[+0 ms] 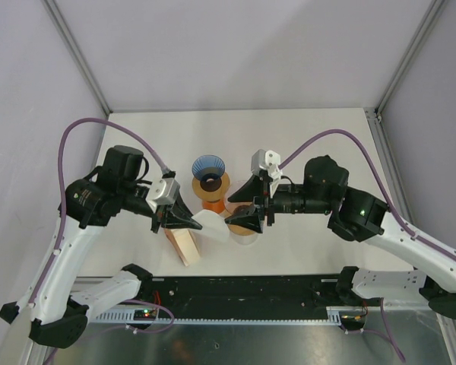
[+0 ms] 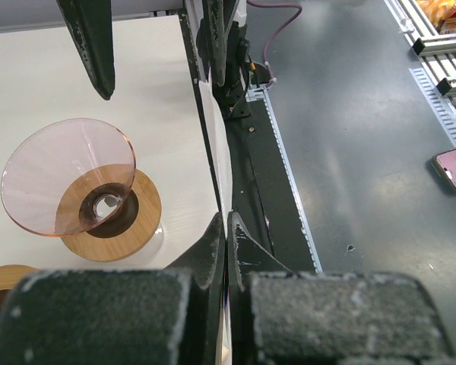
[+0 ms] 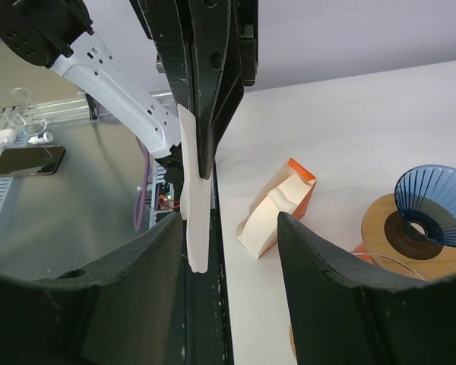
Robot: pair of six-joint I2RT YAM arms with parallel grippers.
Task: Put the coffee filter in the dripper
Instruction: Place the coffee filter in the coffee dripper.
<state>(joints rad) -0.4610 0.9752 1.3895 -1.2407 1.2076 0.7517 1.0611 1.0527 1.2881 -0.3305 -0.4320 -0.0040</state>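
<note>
My left gripper (image 1: 188,220) is shut on a white paper coffee filter (image 1: 213,226), holding it above the table's near edge. The left wrist view shows the filter (image 2: 219,163) edge-on, pinched at that gripper (image 2: 226,222). My right gripper (image 1: 229,211) faces it, open. In the right wrist view the filter (image 3: 194,190) hangs between the right gripper's (image 3: 232,228) spread fingers, closer to the left one; no contact shows. A clear pink dripper (image 2: 68,186) on a wooden base (image 2: 129,228) stands on the table under the right gripper. A blue dripper (image 1: 207,169) stands farther back.
An orange box of filters (image 1: 184,243) lies open on the table near the left gripper, also seen as the box (image 3: 277,209) in the right wrist view. The blue dripper (image 3: 433,204) sits on a wooden ring over an orange stand (image 1: 213,199). The table's black front rail (image 1: 251,289) runs below.
</note>
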